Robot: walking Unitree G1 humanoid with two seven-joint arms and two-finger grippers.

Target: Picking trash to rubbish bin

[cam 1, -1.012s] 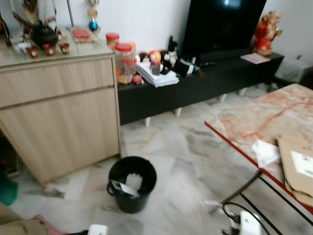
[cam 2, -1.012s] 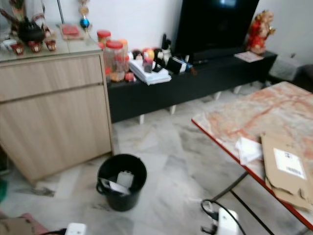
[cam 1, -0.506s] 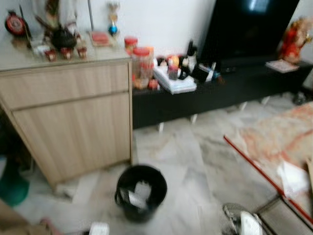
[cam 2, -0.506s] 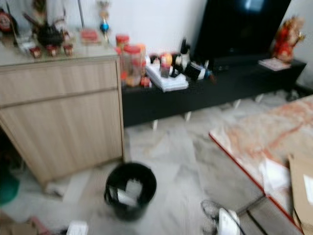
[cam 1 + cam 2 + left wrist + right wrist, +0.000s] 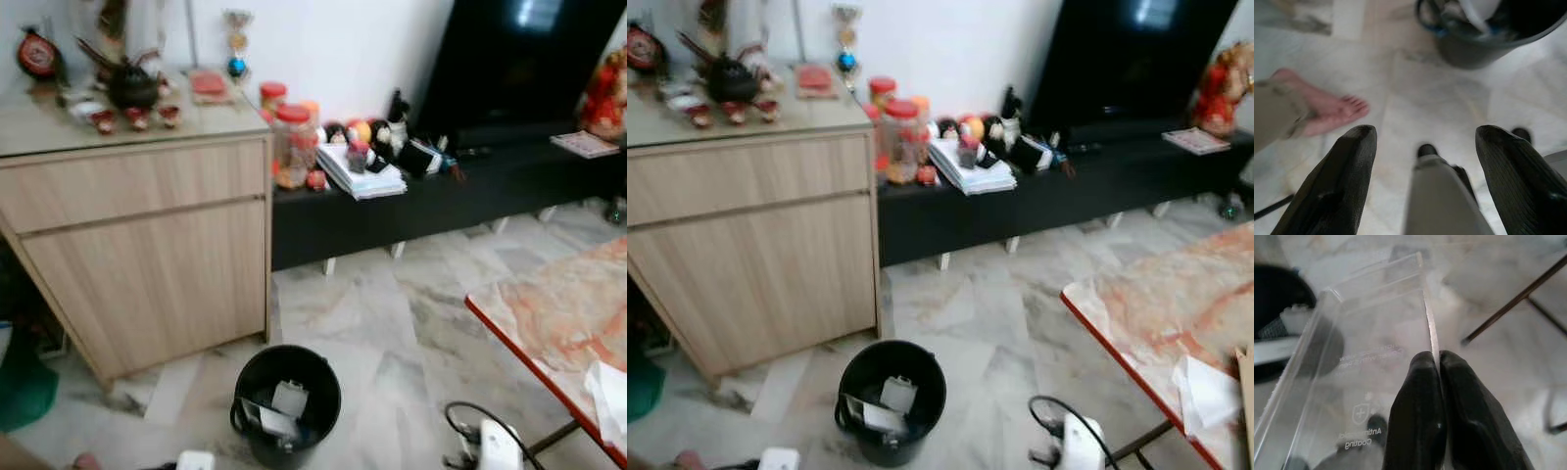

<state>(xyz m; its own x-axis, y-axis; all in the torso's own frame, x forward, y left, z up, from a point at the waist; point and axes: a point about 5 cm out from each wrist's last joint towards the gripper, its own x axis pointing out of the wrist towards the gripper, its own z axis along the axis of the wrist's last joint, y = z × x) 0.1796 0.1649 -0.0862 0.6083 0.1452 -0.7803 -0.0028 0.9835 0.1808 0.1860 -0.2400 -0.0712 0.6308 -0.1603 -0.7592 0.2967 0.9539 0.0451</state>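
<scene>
A black round rubbish bin [image 5: 287, 401] stands on the marble floor in front of the wooden cabinet, with white scraps inside it. In the right wrist view my right gripper [image 5: 1434, 360] is shut on the edge of a clear plastic package [image 5: 1366, 347] with faint printed lettering, held above the floor; the bin's rim [image 5: 1273, 323] lies off to one side of it. My left gripper [image 5: 1425, 129] hangs open and empty low over the floor, with the bin [image 5: 1488, 44] a short way ahead of it. A crumpled white paper [image 5: 1205, 392] lies on the table.
A person's bare foot [image 5: 1327, 105] and khaki trouser leg are on the floor by my left gripper. A marble-topped table with a red edge [image 5: 549, 313] stands at the right. The wooden cabinet [image 5: 147, 255] and a black TV bench [image 5: 441, 196] line the wall.
The camera has swung left: the cabinet fills more of the picture, the table has slid to the right edge and most of its cardboard is out of frame. The things themselves have not visibly moved.
</scene>
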